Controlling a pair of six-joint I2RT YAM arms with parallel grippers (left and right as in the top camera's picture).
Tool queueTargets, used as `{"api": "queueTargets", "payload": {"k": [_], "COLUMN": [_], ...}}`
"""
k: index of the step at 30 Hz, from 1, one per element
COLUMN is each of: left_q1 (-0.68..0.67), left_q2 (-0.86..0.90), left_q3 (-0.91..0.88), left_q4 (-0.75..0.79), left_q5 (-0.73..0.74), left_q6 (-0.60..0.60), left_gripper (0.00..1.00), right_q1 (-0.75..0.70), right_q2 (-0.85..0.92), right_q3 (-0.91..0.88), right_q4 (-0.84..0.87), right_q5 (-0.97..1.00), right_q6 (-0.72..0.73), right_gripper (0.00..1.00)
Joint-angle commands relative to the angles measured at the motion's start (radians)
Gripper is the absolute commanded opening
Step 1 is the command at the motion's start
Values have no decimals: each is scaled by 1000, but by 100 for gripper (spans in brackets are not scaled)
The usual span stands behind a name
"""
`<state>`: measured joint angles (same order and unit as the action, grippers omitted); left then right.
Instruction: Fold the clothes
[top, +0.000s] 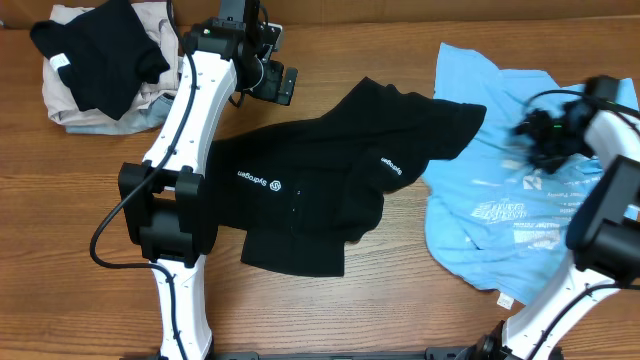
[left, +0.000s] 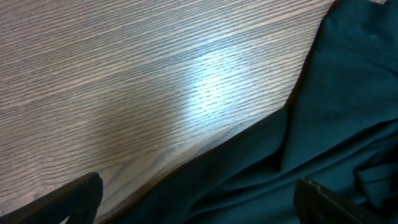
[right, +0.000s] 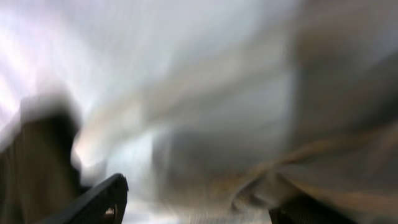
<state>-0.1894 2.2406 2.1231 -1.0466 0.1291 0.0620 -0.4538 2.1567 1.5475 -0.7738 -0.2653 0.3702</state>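
Left claw (top: 272, 80) is spread wide, hovering over bare table (top: 400, 295) right beside the far-left edge of the black T-shirt (top: 300, 190). My guess is it's lining up to grab that edge. The shirt lies rumpled mid-table, its right sleeve overlapping the light blue T-shirt (top: 480, 230). Right claw (top: 542, 130) is blurry, fingers apart over the blue one. No basket anywhere, just a loose pile (top: 100, 70) at far left.

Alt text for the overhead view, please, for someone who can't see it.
A black shirt lies crumpled at centre, the open left gripper by its upper edge. The right gripper, blurred, is over a light blue shirt at right; a clothes pile sits top left.
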Motion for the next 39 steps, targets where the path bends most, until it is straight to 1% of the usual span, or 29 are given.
{"api": "queueTargets", "payload": {"k": [1, 5, 8, 9, 11, 15, 19, 20, 23, 25, 29, 33, 34, 37, 39], "left_q1": [0, 0, 0, 0, 0, 0, 0, 0, 0, -2, -8, -8, -10, -38, -99], "left_q2": [-4, -4, -4, -4, -4, -4, -4, -4, -23, -61, -135, -227, -252, -265, -265], "left_q3": [21, 21, 21, 21, 21, 21, 21, 21, 23, 23, 23, 23, 23, 23, -4], "left_q4": [3, -5, -8, -8, -7, -8, -27, -35, -84, -126, -189, -285, -330, -399, -435], "left_q5": [-6, -6, -8, -10, -10, -10, -9, -8, -6, -5, -7, -10, -8, -5, -5], "left_q6": [20, 20, 21, 21, 21, 21, 13, -15, -101, -146, -156, -156, -156, -155, -134], "left_gripper": [100, 100, 100, 100, 100, 100, 100, 100, 100, 100, 100, 100, 100, 100, 100], "right_q1": [-192, -304, -378, -399, -425, -414, -344, -325, -243, -158, -47, 75, 127, 193, 219], "right_q2": [89, 89, 89, 89, 89, 78, 24, 10, -40, -88, -127, -141, -141, -141, -141], "right_q3": [-56, -51, -24, -5, 50, 196, 310, 324, 371, 378, 378, 378, 377, 371, 367], "right_q4": [100, 220, 245, 242, 198, 74, -45, -62, -159, -234, -312, -383, -406, -415, -437], "right_q5": [241, 243, 240, 217, 171, -4, -89, -95, -104, -106, -125, -147, -143, -82, -26], "right_q6": [53, 49, 43, 19, 15, -34, -59, -74, -133, -139, -139, -143, -166, -164, -161], "right_gripper": [79, 79, 79, 79, 83, 90, 98, 100, 100, 100, 100, 100, 100, 100, 100]}}
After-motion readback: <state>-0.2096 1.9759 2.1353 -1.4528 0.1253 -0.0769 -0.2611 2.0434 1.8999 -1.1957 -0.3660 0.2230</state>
